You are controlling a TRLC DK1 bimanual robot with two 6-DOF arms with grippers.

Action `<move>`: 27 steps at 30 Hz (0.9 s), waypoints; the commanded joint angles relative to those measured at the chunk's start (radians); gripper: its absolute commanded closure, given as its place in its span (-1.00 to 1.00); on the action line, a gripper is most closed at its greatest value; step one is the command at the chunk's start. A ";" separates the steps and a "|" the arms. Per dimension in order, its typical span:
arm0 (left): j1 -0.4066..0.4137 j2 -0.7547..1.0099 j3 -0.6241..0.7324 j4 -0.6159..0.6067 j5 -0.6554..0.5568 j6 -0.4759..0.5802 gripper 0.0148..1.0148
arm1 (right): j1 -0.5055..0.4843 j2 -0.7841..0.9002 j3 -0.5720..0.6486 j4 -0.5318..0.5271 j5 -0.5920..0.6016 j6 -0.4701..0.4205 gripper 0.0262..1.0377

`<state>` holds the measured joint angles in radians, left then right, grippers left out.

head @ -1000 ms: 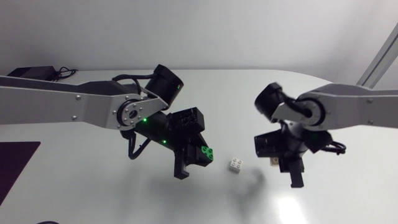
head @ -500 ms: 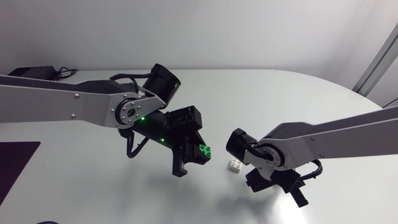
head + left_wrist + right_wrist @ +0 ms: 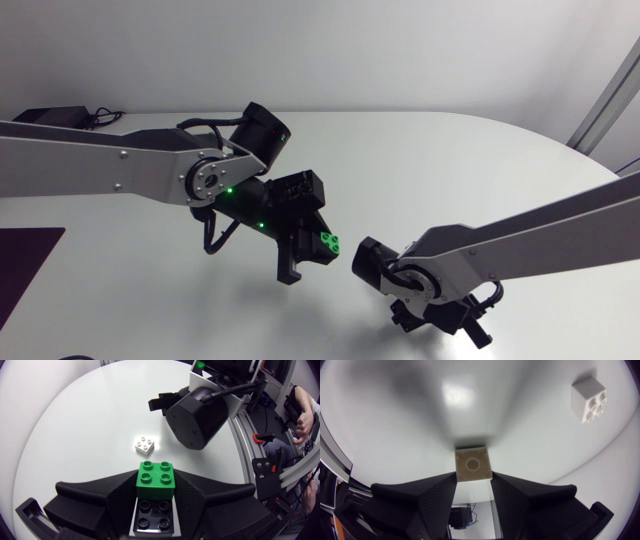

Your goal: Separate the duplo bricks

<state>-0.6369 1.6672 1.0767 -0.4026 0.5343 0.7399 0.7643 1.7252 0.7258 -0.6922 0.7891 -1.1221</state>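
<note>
A pale white worktop [image 3: 430, 160] is seen from above, with a robot arm extending in from each side. Nearest, at the lower right of the frame, the right arm [image 3: 520, 245] slants down to a black wrist low over the surface. From this overhead angle its jaws cannot be made out. That arm's own wrist camera shows the right jaws closed on a tan brick [image 3: 473, 463], with one finger against each side. The brick's hollow underside, with its round tube, faces the camera. A white brick [image 3: 590, 399] lies on the worktop ahead of those jaws and off to one side, well apart from the tan one. In the overhead view the white brick is hidden behind the right arm's wrist. Farther back, just left of the frame's centre, the left arm [image 3: 100, 170] extends from the left edge. The left jaws hang above the surface, closed on a green brick [image 3: 330, 243] held at the fingertips. The left wrist camera shows the green brick between the two fingers, with a black studded piece [image 3: 154, 515] directly behind it, deeper in the jaws. Whether the two are joined cannot be told. Ahead of the left jaws the white brick rests studs up, between them and the right arm's rounded black joint [image 3: 197, 415]. Farthest away, at the upper left of the overhead frame, a black box with cables [image 3: 50, 117] sits at the worktop's back edge.
</note>
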 commanded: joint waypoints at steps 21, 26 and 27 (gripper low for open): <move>0.000 -0.023 -0.054 0.008 -0.003 0.007 0.25 | -0.319 -0.253 0.350 -0.279 -0.705 0.341 -0.82; 0.003 -0.020 -0.054 0.008 -0.003 0.010 0.24 | -0.445 -0.223 0.291 -0.242 -0.815 0.492 -0.73; 0.002 -0.018 -0.054 0.008 -0.003 0.010 0.24 | -0.462 -0.217 0.277 -0.240 -0.827 0.507 -0.73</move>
<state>-0.6369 1.6661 1.0470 -0.4026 0.5343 0.7399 0.3283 1.4780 1.0538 -0.9321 -0.0181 -0.6899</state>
